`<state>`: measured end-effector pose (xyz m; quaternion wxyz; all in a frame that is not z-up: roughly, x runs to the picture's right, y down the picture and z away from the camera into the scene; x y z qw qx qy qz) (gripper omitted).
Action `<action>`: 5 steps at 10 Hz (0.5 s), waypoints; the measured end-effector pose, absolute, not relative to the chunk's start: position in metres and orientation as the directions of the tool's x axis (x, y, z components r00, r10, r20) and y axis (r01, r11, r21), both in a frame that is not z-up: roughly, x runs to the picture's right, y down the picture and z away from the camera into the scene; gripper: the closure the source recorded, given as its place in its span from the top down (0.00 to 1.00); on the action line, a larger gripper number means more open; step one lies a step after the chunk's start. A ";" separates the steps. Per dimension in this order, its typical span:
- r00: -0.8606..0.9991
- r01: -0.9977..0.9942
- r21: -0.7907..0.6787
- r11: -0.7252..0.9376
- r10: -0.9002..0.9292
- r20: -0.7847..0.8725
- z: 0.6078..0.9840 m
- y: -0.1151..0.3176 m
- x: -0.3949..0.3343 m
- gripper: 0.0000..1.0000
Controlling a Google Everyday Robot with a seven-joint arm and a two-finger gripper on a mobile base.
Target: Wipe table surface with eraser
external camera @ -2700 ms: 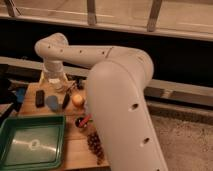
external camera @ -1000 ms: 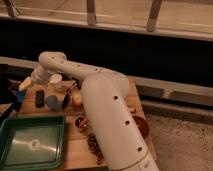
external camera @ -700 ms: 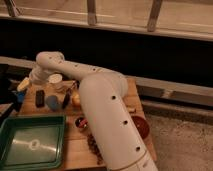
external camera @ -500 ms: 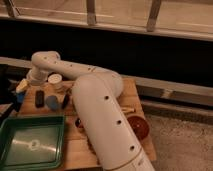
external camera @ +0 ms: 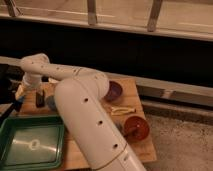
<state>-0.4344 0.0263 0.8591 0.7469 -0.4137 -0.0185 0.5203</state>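
eraser (external camera: 39,98) sits by the left edge of the table surface (external camera: 131,99), toward the far corner. gripper (external camera: 31,86) is right beside it, can't tell if it's open, but it's not holding anything. you're prob at the grasp step; next you need a firm grip, then press down and sweep.

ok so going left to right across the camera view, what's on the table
hand at the far left → black eraser just beside it → purple bowl → pale yellow strip → reddish-brown bowl
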 end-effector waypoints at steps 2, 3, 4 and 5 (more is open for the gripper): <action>0.446 -0.778 -0.619 0.108 0.788 -0.424 0.868 0.034 -0.432 0.78; 0.440 -0.785 -0.611 0.100 0.785 -0.437 0.873 0.041 -0.433 0.78; 0.431 -0.791 -0.605 0.091 0.784 -0.447 0.877 0.044 -0.431 0.78; 0.423 -0.795 -0.601 0.083 0.785 -0.452 0.880 0.046 -0.428 0.78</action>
